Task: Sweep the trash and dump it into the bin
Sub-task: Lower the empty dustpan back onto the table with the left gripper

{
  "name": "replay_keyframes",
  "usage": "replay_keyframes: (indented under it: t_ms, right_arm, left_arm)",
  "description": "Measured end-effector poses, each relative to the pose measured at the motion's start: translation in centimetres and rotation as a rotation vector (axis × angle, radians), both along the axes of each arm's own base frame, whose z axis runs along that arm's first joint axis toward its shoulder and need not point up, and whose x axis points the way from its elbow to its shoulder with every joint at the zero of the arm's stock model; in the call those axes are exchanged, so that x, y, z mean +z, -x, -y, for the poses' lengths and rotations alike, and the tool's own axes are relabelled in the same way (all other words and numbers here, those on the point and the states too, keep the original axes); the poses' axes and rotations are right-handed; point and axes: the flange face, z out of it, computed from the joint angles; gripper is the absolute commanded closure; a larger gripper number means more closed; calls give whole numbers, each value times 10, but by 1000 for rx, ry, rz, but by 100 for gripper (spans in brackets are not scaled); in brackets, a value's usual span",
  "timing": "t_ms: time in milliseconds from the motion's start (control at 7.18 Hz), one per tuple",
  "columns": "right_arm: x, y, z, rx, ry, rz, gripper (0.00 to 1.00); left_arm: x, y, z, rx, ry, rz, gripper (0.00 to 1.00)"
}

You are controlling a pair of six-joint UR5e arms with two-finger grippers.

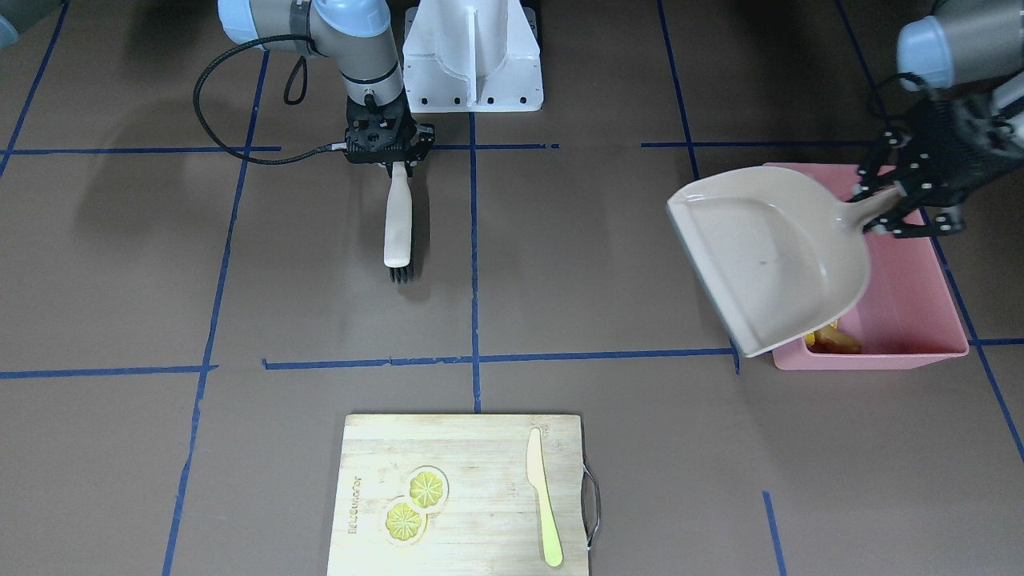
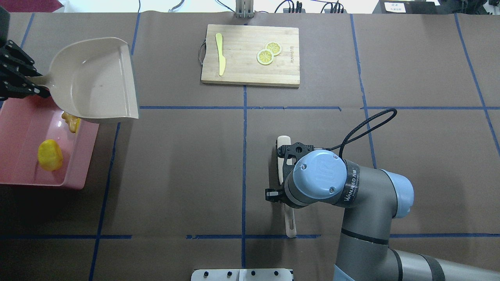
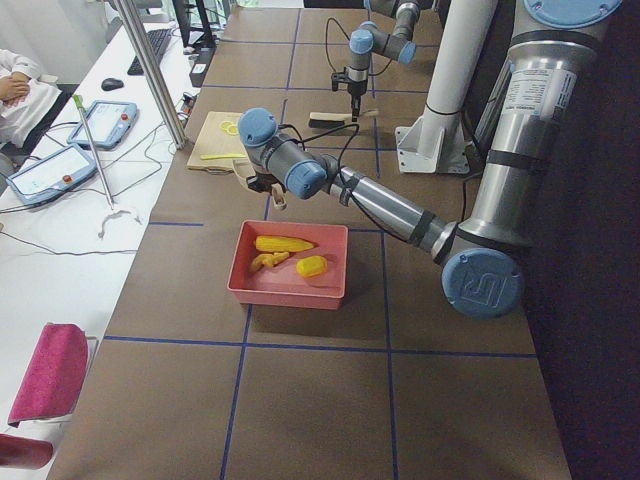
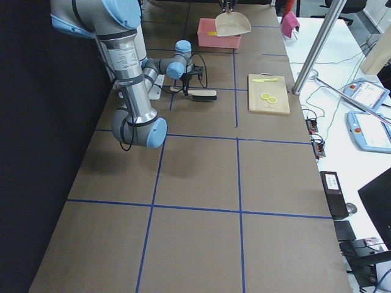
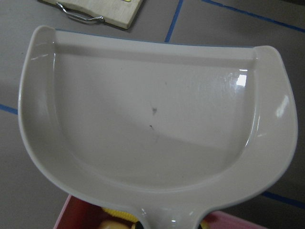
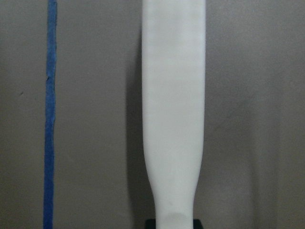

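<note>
My left gripper [image 1: 877, 210] is shut on the handle of the beige dustpan [image 1: 772, 256], which hangs empty over the edge of the pink bin [image 1: 920, 320]. The wrist view shows the pan's bare inside [image 5: 152, 124]. In the bin [image 3: 240, 285] lie the corn cob [image 3: 285, 243], the ginger root [image 3: 268, 261] and the yellow potato-like lump [image 2: 50, 155]. My right gripper [image 1: 398, 166] is shut on the handle of a white brush [image 1: 398, 224], whose black bristles rest on the table mid-way along it, far from the bin.
A wooden cutting board [image 2: 234, 74] with two lemon slices [image 2: 268, 53] and a yellow knife [image 2: 220, 58] lies at the table's far side. The white robot base mount [image 1: 472, 56] stands between the arms. Blue tape lines cross the brown table.
</note>
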Motion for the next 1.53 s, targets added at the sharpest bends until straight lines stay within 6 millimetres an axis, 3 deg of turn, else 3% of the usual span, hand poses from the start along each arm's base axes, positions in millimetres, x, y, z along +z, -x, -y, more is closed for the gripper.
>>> replay_keyframes:
  t_ms: [557, 835, 1253, 1531]
  right_arm:
    - [-1, 0, 1, 7, -3, 1, 100]
    - [-2, 0, 1, 8, -4, 2, 100]
    - [-3, 0, 1, 10, -3, 4, 100]
    - [-3, -1, 2, 11, -4, 5, 100]
  left_arm:
    - [-21, -150, -45, 146, -96, 56, 90]
    - [-34, -214, -64, 171, -156, 84, 87]
    - [-56, -273, -74, 191, -172, 85, 83]
    - [-51, -296, -76, 190, -208, 69, 77]
